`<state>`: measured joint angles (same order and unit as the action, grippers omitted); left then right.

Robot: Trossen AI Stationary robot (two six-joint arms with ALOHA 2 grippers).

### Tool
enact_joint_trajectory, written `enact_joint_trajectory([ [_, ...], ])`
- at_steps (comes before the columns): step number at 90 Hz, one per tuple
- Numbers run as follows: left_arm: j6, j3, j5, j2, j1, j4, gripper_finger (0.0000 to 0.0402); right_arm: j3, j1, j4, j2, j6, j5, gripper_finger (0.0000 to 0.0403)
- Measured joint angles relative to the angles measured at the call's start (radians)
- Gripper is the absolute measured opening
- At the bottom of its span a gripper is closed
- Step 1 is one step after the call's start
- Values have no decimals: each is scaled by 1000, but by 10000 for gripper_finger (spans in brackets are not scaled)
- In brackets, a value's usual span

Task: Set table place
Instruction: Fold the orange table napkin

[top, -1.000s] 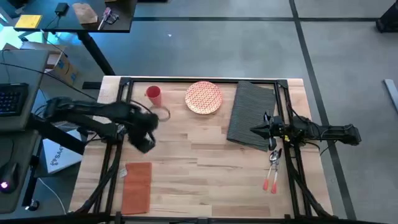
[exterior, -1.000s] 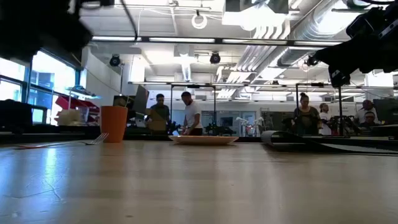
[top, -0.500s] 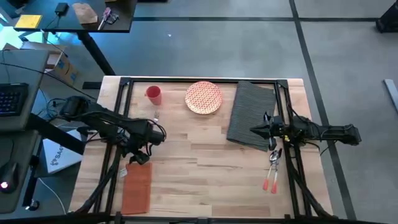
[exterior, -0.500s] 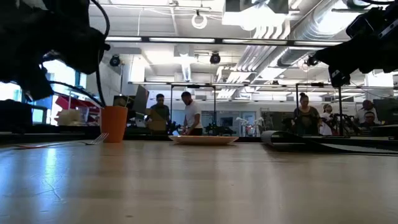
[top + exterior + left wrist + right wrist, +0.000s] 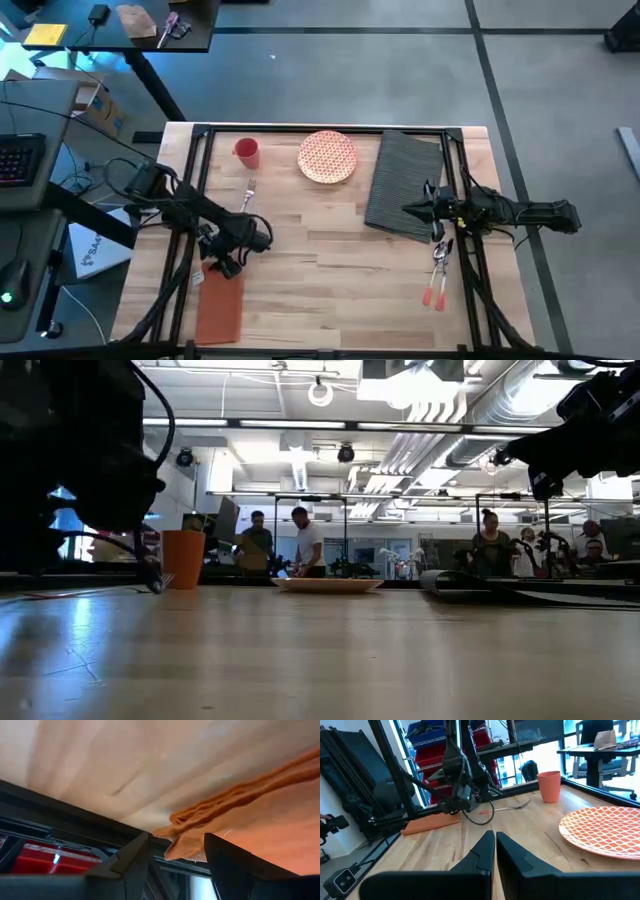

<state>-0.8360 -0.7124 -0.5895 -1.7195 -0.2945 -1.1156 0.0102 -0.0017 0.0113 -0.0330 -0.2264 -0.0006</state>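
The dark grey ribbed placemat (image 5: 405, 185) lies flat at the table's far right. My right gripper (image 5: 408, 210) hovers shut above its right edge, with nothing held. The rust-orange napkin (image 5: 220, 305) lies near the front left. My left gripper (image 5: 177, 849) is low over the napkin's far end, open, and a wrinkled corner of the napkin (image 5: 192, 840) lies between its two fingers. The patterned plate (image 5: 327, 157), the red cup (image 5: 246, 152) and a fork (image 5: 248, 190) rest on the wood at the far side. My left gripper comes down at the napkin's far corner (image 5: 185, 832) with a finger on either side of the bunched cloth. I cannot tell whether the fingers touch it. The napkin lies on the table.
Two orange-handled utensils (image 5: 437, 275) lie near the right frame bar. The black bar frame (image 5: 190, 200) runs along both sides and the far edge. Bare wood (image 5: 330, 260) spreads across the table's middle and front. People stand in the room beyond the table.
My left gripper has swung from beside the fork toward the table's near edge and has come down to the napkin's far end. The fork stays on the table.
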Motion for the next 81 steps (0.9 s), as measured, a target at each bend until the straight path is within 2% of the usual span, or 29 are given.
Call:
enact_joint_trajectory([
  [9, 0, -8, -13, 0, -16, -9, 131, 0, 0, 0, 0, 0, 0, 0],
  [22, 27, -46, -15, 1, -27, -50, 65, 0, 0, 0, 0, 0, 0, 0],
  [35, 60, -108, 19, 1, -30, -113, 9, 0, 0, 0, 0, 0, 0, 0],
  [60, 170, -374, 185, 25, -15, -360, 0, 0, 0, 0, 0, 0, 0, 0],
  [72, 180, -581, 217, 80, 14, -388, 0, 0, 0, 0, 0, 0, 0, 0],
  [81, 193, -782, 244, 114, 30, -379, 0, 0, 0, 0, 0, 0, 0, 0],
])
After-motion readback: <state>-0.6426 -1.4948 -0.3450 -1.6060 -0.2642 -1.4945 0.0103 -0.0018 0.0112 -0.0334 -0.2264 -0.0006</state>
